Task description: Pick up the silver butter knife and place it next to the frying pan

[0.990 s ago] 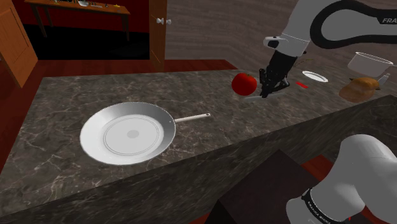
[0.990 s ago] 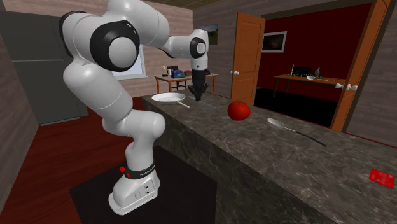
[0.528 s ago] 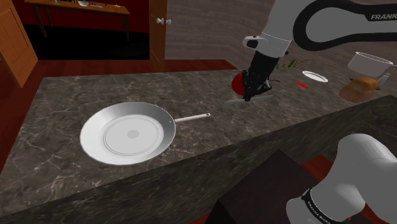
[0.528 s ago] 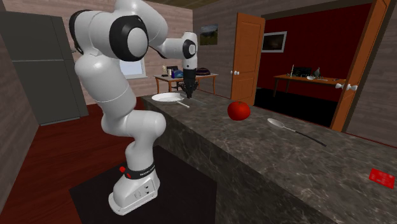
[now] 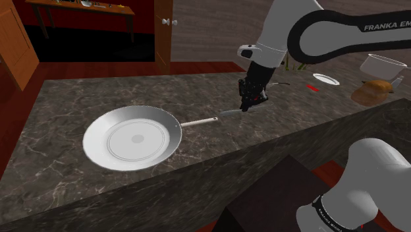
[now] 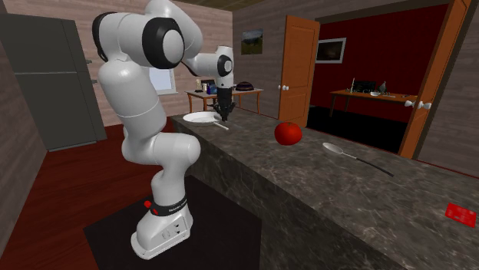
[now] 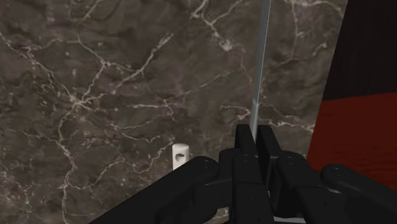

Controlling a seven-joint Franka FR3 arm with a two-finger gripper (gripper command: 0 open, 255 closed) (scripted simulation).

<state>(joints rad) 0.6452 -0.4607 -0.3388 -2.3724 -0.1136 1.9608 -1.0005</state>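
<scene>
Wrist view: we see the gripper closed on the knife. The knife is a thin, pale silver strip seen edge-on, running straight out from between the fingers over the dark marbled counter. The white tip of the pan's handle sits just beside the fingers.

In the shoulder view the gripper hangs low over the counter, and the knife juts toward that view's left. Its long axis is roughly in line with the handle, its free end near the handle's tip. The pan lies further left. We cannot tell whether the knife touches the counter. We judge that what remains is to lower and release it alongside the pan.
</scene>
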